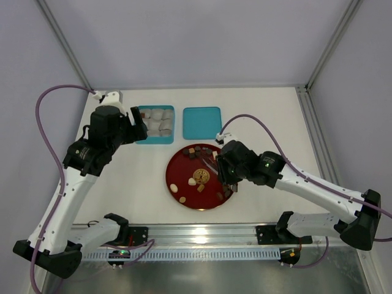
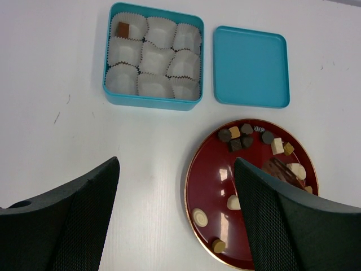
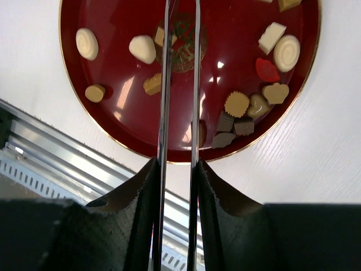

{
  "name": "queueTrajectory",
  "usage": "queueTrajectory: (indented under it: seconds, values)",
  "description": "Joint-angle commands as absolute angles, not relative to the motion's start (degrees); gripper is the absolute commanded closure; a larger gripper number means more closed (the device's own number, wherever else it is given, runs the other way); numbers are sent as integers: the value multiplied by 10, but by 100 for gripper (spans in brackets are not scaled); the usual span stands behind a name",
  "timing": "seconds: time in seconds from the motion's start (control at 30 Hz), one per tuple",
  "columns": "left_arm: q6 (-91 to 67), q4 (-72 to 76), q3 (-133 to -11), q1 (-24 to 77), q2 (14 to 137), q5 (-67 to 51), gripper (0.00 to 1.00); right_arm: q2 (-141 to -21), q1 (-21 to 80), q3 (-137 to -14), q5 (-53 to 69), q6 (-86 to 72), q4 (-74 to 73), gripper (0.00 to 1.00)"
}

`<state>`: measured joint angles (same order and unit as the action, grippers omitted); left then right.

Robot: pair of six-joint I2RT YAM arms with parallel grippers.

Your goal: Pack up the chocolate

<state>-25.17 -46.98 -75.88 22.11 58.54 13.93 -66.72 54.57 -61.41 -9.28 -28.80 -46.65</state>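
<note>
Chocolate [image 3: 142,48] on red plate [image 3: 237,22], tweezers [image 3: 164,113] in right claw [image 3: 176,166] above.

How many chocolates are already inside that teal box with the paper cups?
1. A brown square chocolate sits in the upper-left corner cup of the teal square box, seen from the left wrist. The other eight white paper cups look empty.

I list: deep red plate [image 2: 211,186], thin gold rim; chocolate [image 2: 225,135] in dark brown, tan, creamy white, one red piece [image 3: 266,69]; teal box [image 2: 149,101] and lid [image 2: 251,66]; white pleated paper cups [image 2: 155,58]; silver tweezers [image 3: 164,113]; white tabletop [image 2: 84,135].
</note>
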Motion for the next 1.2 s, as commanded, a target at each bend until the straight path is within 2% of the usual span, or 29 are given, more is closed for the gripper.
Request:
queueTrajectory:
  seconds: [0.0, 0.5, 0.63, 1.17]
  values:
    - [-259, -454, -766, 220, 585, 135, 20, -661, 569, -602, -81, -314, -463, 66]
    - [-262, -459, -759, 220, 584, 137, 20, -659, 603, -571, -55, -320, -466, 64]
    - [-261, -458, -757, 220, 585, 137, 20, -665, 605, -570, -51, -316, -462, 61]
    - [-265, -457, -748, 220, 581, 137, 20, -695, 607, -565, -54, -308, -457, 61]
